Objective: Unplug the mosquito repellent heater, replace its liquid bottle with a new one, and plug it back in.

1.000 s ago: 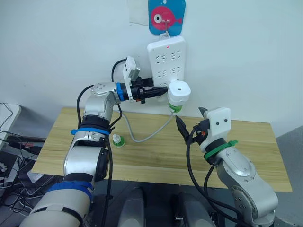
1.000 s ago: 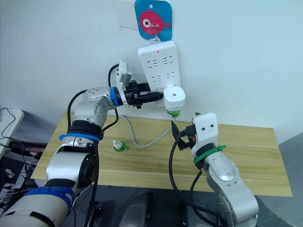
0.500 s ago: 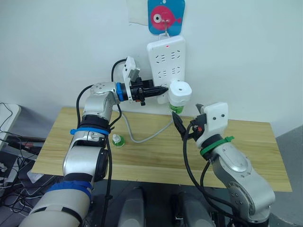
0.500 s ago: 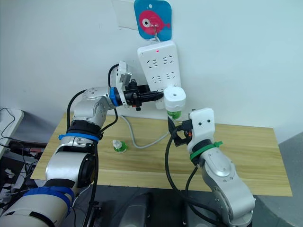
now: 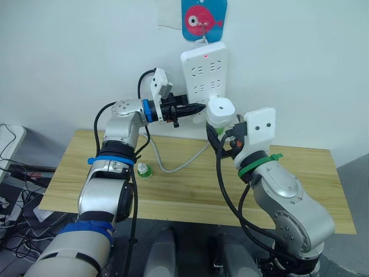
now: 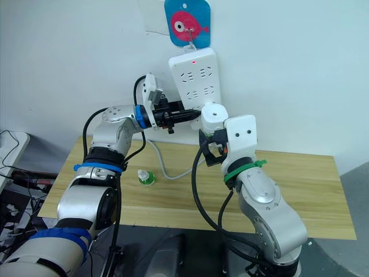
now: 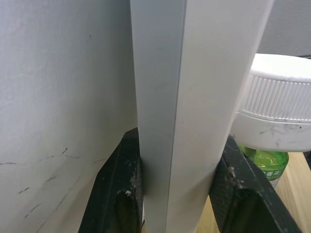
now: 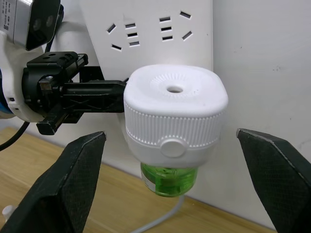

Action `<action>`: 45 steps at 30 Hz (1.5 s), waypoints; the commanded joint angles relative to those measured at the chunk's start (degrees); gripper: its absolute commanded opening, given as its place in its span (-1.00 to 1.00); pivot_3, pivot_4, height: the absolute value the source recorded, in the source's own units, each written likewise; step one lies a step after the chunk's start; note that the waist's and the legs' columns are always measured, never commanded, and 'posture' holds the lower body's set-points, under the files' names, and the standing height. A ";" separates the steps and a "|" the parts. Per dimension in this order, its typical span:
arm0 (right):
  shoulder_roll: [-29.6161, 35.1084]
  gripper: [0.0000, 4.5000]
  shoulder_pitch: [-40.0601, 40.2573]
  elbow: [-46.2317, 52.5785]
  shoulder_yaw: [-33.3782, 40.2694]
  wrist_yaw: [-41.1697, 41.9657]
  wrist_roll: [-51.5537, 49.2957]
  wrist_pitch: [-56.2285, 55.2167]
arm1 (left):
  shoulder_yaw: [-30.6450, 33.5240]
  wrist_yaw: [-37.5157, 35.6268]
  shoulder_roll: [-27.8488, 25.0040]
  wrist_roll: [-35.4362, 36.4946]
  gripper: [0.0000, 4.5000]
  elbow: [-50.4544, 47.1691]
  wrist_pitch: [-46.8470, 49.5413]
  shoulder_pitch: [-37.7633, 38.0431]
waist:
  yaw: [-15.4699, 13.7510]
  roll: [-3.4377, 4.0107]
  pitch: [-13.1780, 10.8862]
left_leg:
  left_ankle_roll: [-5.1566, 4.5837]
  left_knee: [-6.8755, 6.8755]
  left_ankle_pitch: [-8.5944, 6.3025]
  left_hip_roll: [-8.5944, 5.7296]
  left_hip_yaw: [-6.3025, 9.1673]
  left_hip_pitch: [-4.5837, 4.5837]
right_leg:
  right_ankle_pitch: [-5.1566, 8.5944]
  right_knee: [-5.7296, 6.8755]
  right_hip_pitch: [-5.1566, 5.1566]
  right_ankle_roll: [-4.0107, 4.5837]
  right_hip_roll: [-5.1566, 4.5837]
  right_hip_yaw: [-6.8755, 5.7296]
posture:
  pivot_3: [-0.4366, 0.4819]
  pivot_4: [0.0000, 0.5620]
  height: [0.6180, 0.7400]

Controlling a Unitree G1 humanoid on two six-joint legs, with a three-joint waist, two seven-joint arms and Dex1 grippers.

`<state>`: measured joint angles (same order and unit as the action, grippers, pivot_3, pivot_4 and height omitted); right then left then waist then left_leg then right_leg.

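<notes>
I see the mosquito repellent heater [image 8: 175,118], ribbed white plastic over a green liquid bottle [image 8: 169,177], plugged low into the wall-hung power strip [image 5: 203,78]. My left claw [image 5: 199,108] is clenched on the strip's edge beside it. My right claw [image 8: 175,189] is spread wide, fingers either side of the heater, apart. A spare bottle [image 5: 143,171] stands on the wooden bench [image 5: 311,184]. Fish hanger [image 5: 203,18] above.

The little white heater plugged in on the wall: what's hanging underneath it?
Under the mosquito repellent heater sits a green liquid bottle, its lower part showing below the white shell. Its neck and wick are hidden inside the heater. Behind it is the power strip; the prongs are covered.
</notes>
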<state>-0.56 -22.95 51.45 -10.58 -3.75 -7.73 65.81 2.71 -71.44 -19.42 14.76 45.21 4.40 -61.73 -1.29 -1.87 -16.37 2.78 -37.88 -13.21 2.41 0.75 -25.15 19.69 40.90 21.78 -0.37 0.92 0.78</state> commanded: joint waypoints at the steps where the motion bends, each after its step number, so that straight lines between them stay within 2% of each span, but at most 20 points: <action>1: -0.45 1.00 -2.02 2.25 0.79 -0.70 0.63 0.70 | 0.48 2.69 0.34 -0.16 -0.41 0.34 -0.62 -0.98 | 0.00 0.00 0.00 | 0.00 0.00 0.00 0.00 0.00 0.00 | 0.00 0.00 0.00 0.00 0.00 0.00 | 0.12 0.12 1.00; 10: -2.09 1.00 -6.08 0.33 1.53 -1.87 1.14 2.18 | 0.32 2.94 0.62 -0.38 -0.41 1.21 -1.81 -1.10 | 0.03 0.01 -0.01 | -0.02 0.00 0.01 -0.02 0.03 -0.02 | 0.00 -0.01 0.00 0.00 -0.01 -0.02 | 0.10 0.12 1.00; 19: -2.04 1.00 -4.00 -2.11 -0.48 -2.30 2.89 -0.36 | 0.22 2.64 0.61 -0.40 -0.41 2.12 -2.55 -1.76 | 0.05 0.01 -0.01 | -0.05 0.00 0.02 -0.03 0.04 -0.04 | 0.00 -0.01 0.01 0.00 -0.01 -0.02 | 0.10 0.09 1.00; 45: -4.52 1.00 -1.53 -7.63 0.10 -1.43 2.13 -8.58 | -0.02 1.88 0.26 -0.40 -0.41 1.82 -2.68 -2.17 | 0.06 0.00 -0.02 | -0.07 0.02 0.04 -0.04 0.06 -0.06 | 0.00 -0.02 0.01 0.00 -0.01 -0.03 | 0.12 0.10 1.00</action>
<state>-4.63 -24.63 42.41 -10.35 -5.15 -5.66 58.91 2.65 -70.80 -18.87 14.64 47.43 1.12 -62.22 -1.23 -1.87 -16.39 2.71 -37.86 -13.18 2.36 0.81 -25.21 19.69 40.88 21.79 -0.37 0.91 0.75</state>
